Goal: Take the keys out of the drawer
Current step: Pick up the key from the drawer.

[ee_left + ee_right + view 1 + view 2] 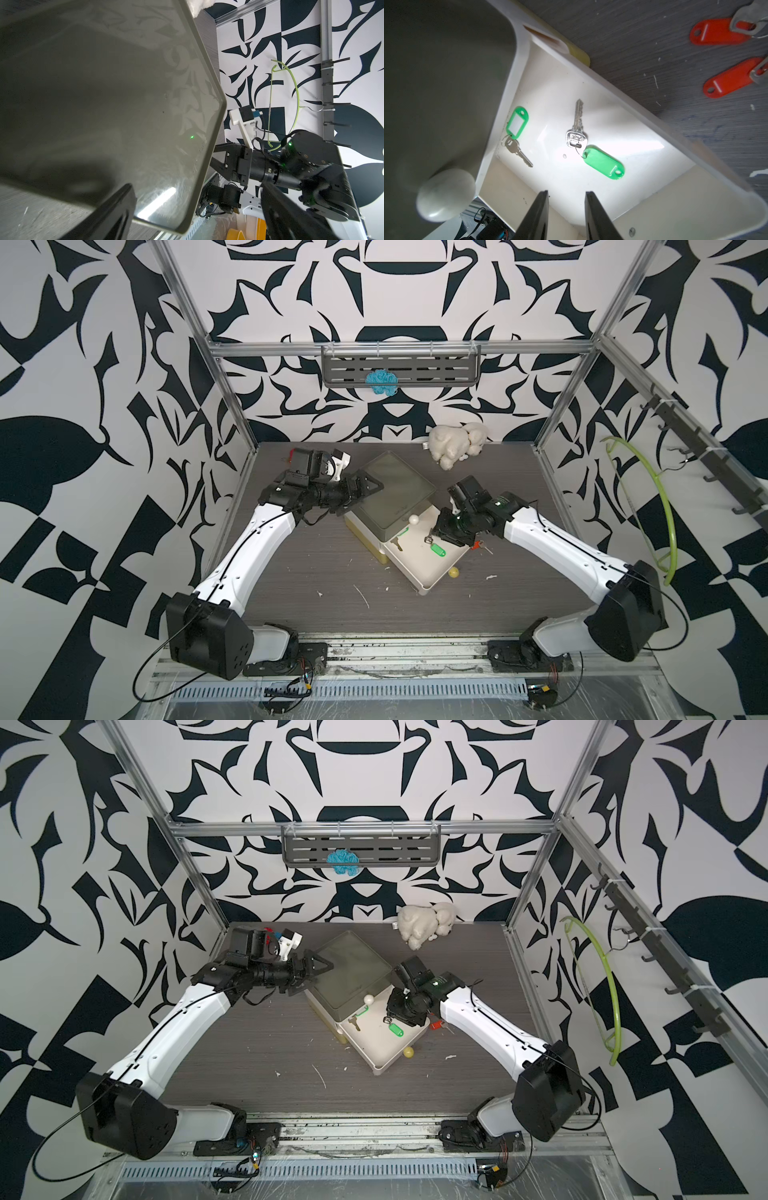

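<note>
The white drawer (420,588) stands pulled out of the small cabinet (395,489). In it lie two keys, one with a green tag (603,162) in the middle and one with a green tag (517,122) by the cabinet front. Both show in both top views (437,549) (362,1011). Two red-tagged keys (718,31) (735,78) lie on the table outside the drawer's right wall. My right gripper (566,193) hovers over the drawer, open, nothing between its fingers. My left gripper (196,187) is open, with the cabinet top's corner (187,226) between its fingers.
A white knob (413,519) stands on the cabinet front and a yellowish ball (454,572) lies by the drawer's front. A white plush toy (457,443) sits at the back, a blue scrunchie (380,381) hangs at the wall shelf, a green hanger (660,506) at the right.
</note>
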Available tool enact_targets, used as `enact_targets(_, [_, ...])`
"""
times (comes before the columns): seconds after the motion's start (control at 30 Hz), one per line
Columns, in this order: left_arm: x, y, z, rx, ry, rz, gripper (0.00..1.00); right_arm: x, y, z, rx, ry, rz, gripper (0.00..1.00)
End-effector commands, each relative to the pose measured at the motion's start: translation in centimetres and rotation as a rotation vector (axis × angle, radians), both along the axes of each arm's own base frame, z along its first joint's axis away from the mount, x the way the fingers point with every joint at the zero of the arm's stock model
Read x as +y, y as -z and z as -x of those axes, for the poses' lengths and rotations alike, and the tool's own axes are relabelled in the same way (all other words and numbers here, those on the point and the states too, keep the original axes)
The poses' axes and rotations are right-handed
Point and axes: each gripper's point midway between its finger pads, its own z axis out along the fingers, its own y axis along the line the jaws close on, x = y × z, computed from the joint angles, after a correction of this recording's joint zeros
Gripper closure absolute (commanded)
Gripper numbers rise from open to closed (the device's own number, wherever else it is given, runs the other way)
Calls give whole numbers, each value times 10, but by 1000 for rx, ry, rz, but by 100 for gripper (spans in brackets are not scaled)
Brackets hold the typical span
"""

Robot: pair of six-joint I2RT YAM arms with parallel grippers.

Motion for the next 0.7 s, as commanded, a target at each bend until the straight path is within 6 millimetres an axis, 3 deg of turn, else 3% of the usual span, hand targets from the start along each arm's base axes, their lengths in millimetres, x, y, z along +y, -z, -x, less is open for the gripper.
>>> enact_targets(0.0, [6,0,20,-7,4,-17,1,-2,7,7,19,-44,25,65])
enact_targets(0.2, [9,14,27,19,2,-25,1,14,18,3,31,-92,37,67])
enact_targets(0.67, [9,16,27,19,7,-38,1,15,31,-9,33,-108,100,74])
